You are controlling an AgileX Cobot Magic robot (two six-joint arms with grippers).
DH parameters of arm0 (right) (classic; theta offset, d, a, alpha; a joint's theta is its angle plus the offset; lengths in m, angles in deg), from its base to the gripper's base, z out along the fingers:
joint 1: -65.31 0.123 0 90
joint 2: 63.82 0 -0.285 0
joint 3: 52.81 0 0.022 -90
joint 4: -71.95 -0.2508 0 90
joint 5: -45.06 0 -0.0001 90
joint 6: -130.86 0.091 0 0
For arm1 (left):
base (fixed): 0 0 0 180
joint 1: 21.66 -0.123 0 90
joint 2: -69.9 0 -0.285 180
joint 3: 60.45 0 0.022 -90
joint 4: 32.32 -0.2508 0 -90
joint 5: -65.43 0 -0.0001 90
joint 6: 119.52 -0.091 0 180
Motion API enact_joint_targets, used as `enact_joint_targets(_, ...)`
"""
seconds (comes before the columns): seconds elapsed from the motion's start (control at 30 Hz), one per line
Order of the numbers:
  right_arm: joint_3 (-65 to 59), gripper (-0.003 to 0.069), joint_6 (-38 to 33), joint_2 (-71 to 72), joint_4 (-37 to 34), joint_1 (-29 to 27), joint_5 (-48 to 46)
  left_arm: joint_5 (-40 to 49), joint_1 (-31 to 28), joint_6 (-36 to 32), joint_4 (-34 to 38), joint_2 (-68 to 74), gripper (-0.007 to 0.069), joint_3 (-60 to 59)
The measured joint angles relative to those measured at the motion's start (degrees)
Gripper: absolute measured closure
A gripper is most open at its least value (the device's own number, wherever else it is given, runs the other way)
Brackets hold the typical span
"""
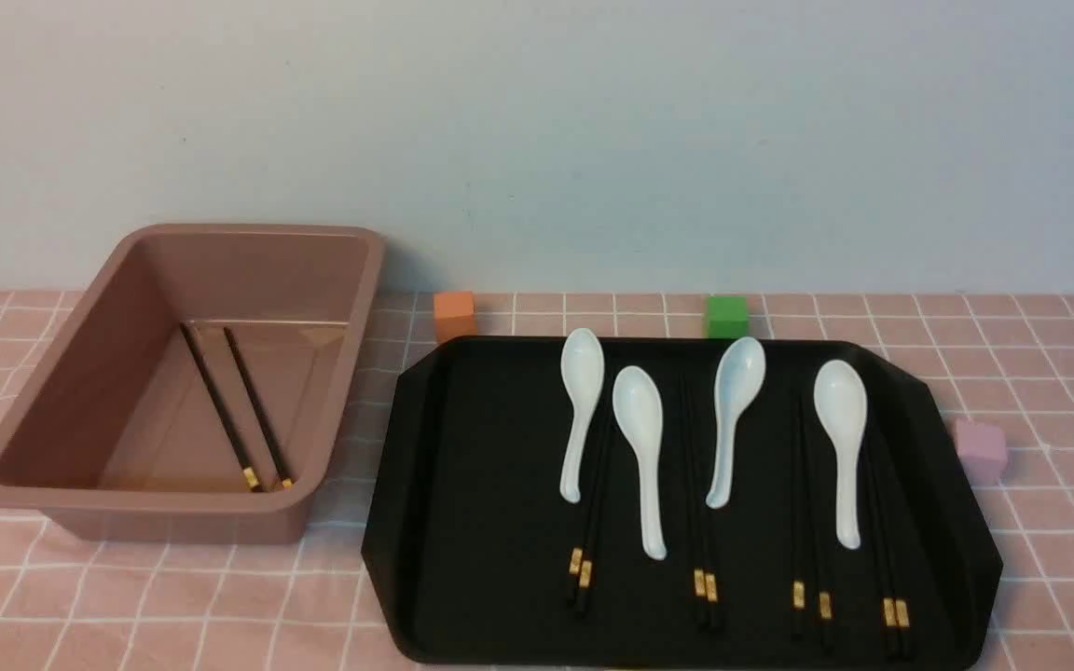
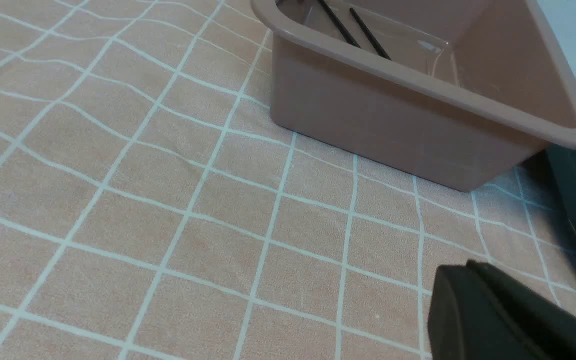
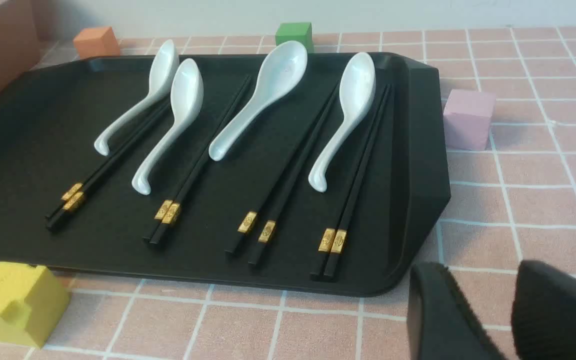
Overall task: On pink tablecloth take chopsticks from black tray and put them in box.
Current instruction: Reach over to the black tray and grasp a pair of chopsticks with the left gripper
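The box (image 1: 80,373) stands at the left on the pink tablecloth (image 1: 173,596) with one pair of chopsticks (image 1: 239,410) lying inside; the left wrist view shows the box (image 2: 378,125) and that pair (image 2: 353,30). The black tray (image 1: 472,466) at the right holds several pairs of chopsticks (image 1: 705,585), gold bands towards me, also in the right wrist view (image 3: 333,240). My left gripper (image 2: 470,266) is shut and empty over the cloth in front of the box. My right gripper (image 3: 478,272) is open and empty by the tray's (image 3: 28,125) near right corner. Neither gripper shows in the front view.
Several white spoons (image 1: 640,438) lie between the chopstick pairs. Small cubes stand around the tray: orange (image 1: 454,315) and green (image 1: 726,317) behind it, pink (image 1: 980,451) to its right, yellow (image 3: 13,305) at its front edge. A pale wall rises behind the table.
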Motion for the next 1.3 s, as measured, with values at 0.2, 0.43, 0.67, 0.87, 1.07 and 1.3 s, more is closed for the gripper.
enact_joint_targets(0.2,0.00,0.0419,0.00,0.00,0.00,0.00,0.00,0.00,0.00,0.00,0.00,0.00,0.0613,0.00)
enact_joint_targets(0.43,0.00,0.0419,0.00,0.00,0.00,0.00,0.00,-0.17,0.00,-0.04,0.00,0.00,0.0606,0.00)
enact_joint_targets(0.67,0.00,0.0419,0.00,0.00,0.00,0.00,0.00,-7.44,0.00,6.51,13.93,0.00,0.0603,0.00)
enact_joint_targets(0.87,0.00,0.0419,0.00,0.00,0.00,0.00,0.00,-15.85,0.00,9.87,28.71,0.00,0.0596,0.00)
enact_joint_targets(1.07,0.00,0.0419,0.00,0.00,0.00,0.00,0.00,-13.90,0.00,8.96,33.80,0.00,0.0596,3.49)
enact_joint_targets(1.3,0.00,0.0419,0.00,0.00,0.00,0.00,0.00,9.71,0.00,-7.15,29.62,17.56,0.0596,23.32)
